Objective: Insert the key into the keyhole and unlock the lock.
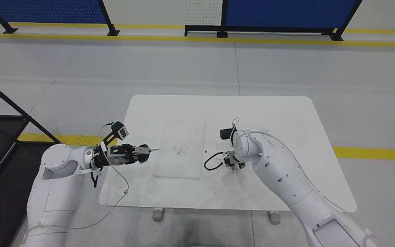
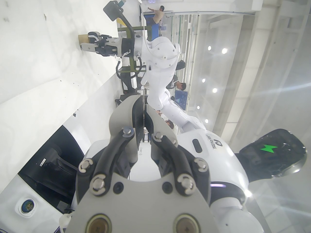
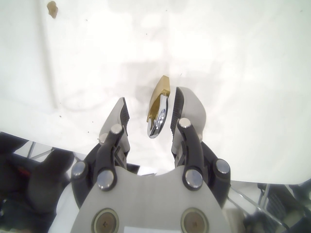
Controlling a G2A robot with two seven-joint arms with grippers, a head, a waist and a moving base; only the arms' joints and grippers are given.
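White table (image 1: 278, 123) bears brass lock (image 3: 160, 89) within spread right tool (image 3: 150, 95).

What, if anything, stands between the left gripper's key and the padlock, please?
Nothing upright: only a flat, clear sheet lies on the table between the key in the left gripper and the padlock, flanked by the open right gripper.

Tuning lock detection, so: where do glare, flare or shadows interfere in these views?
Right wrist view: table glares near-white, yet the lock stands out inside the open right gripper, shackle mirror-bright. Left wrist view: ceiling lamps flare into streaks, lines bend at the edges. Top view: even light, faint shadows, key tiny in the left gripper.
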